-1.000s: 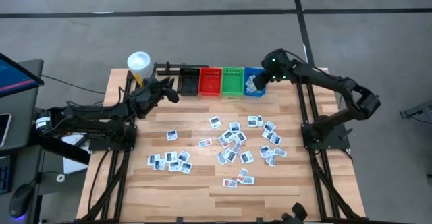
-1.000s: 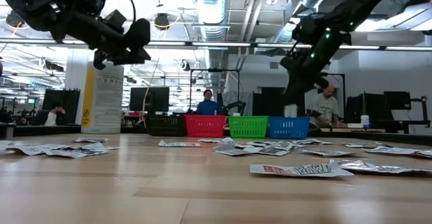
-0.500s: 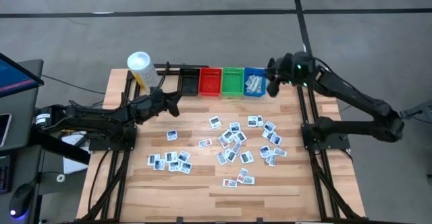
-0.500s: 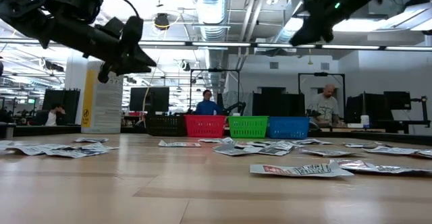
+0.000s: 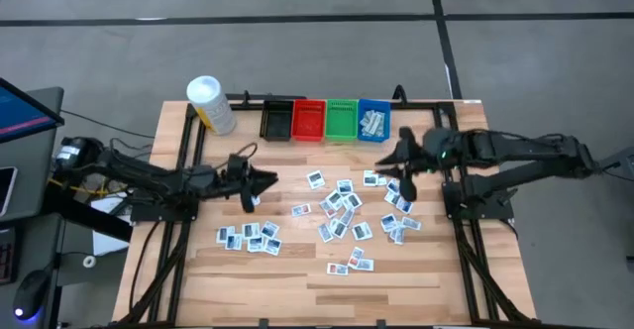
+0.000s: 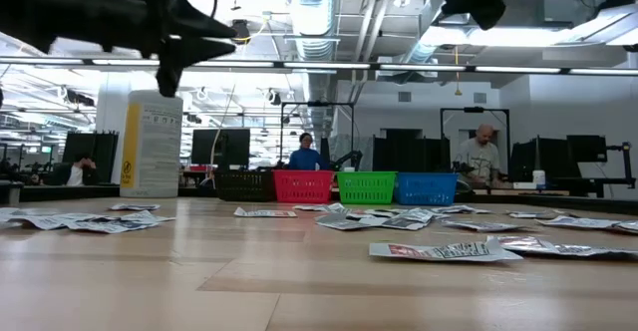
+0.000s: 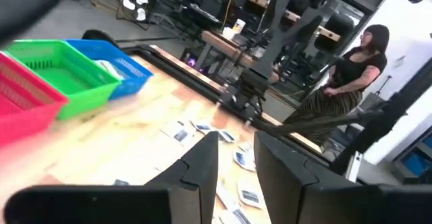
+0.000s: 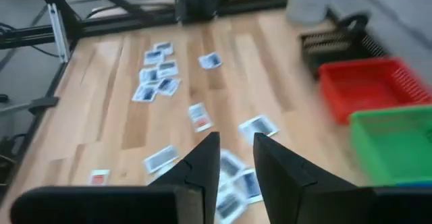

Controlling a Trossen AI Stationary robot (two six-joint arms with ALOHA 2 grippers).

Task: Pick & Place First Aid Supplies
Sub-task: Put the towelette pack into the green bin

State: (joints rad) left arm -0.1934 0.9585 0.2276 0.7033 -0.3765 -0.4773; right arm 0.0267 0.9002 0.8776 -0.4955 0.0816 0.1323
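High view. First aid supplies (image 5: 342, 210): several dozen small flat white packets with dark or blue print, loosely scattered over the wooden table (image 5: 297, 270); main cluster right of centre, a smaller group (image 5: 248, 236) toward the left front, a few (image 5: 373, 121) lying in the blue bin (image 5: 373, 121). Black bin (image 5: 276, 120), red bin (image 5: 308, 120) and green bin (image 5: 342, 119) stand in a row with the blue one at the far edge; white bottle with a yellow label stripe at the far left corner. Left gripper (image 5: 260, 181) hangs above bare wood left of the cluster, holding nothing. Right gripper (image 5: 400, 161) is over the cluster's right edge, near the packets there, empty. Half a second earlier both grippers were nearer the bins; both have come toward the packets.

Low view. Packets lie flat on the tabletop in a thin band; one (image 6: 444, 251) is nearest the camera. Both arms are high in the picture, well above the packets, the right one now mostly out of frame.

Left wrist view. Fingers (image 7: 202, 158) stand slightly apart, nothing between them; packets (image 7: 181, 133) lie beyond on the wood.

Right wrist view. Fingers (image 8: 206, 158) slightly apart, empty; packets (image 8: 162, 158) are spread beneath and ahead.
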